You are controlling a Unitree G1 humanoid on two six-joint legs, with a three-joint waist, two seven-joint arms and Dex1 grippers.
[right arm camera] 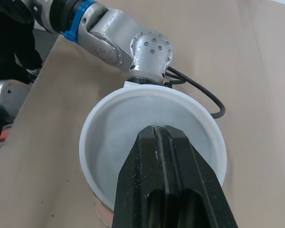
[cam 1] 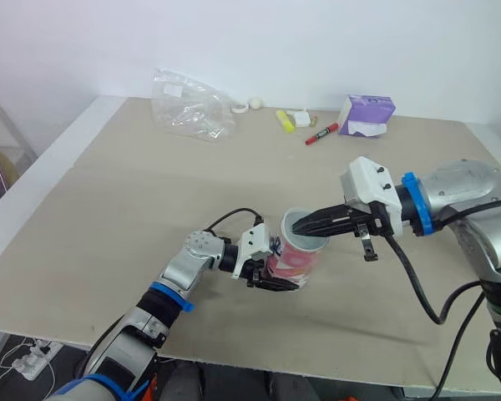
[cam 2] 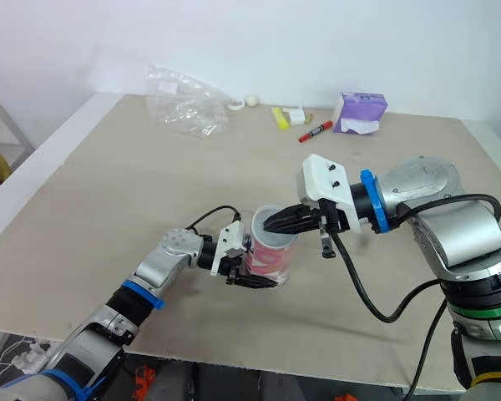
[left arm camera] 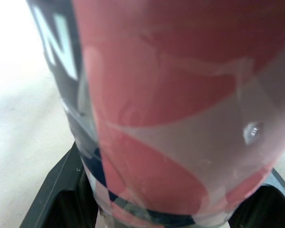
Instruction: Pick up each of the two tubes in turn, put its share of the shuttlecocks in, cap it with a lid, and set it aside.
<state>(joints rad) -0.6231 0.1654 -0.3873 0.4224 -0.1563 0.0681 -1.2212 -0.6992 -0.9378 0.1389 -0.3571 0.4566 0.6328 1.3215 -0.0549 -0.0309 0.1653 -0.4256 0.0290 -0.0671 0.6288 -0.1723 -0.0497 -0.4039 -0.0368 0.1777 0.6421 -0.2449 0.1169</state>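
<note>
A short pink, white and dark blue tube (cam 1: 294, 257) stands upright on the table near the front edge. My left gripper (cam 1: 273, 272) is shut on its lower half, with one black finger (left arm camera: 57, 190) on each side. The tube's top is a white round rim with a pale frosted face (right arm camera: 118, 128); I cannot tell whether that is a lid or the open mouth. My right gripper (right arm camera: 161, 130) is shut, fingers pressed together with nothing between them, its tips over the middle of that white top (cam 2: 271, 222).
Along the table's far edge lie a crumpled clear plastic bag (cam 1: 188, 104), a yellow object (cam 1: 284, 120), a red marker (cam 1: 321, 134), a purple tissue pack (cam 1: 367, 115) and small white bits (cam 1: 255, 104). The table's front edge (cam 1: 234, 361) is close below the tube.
</note>
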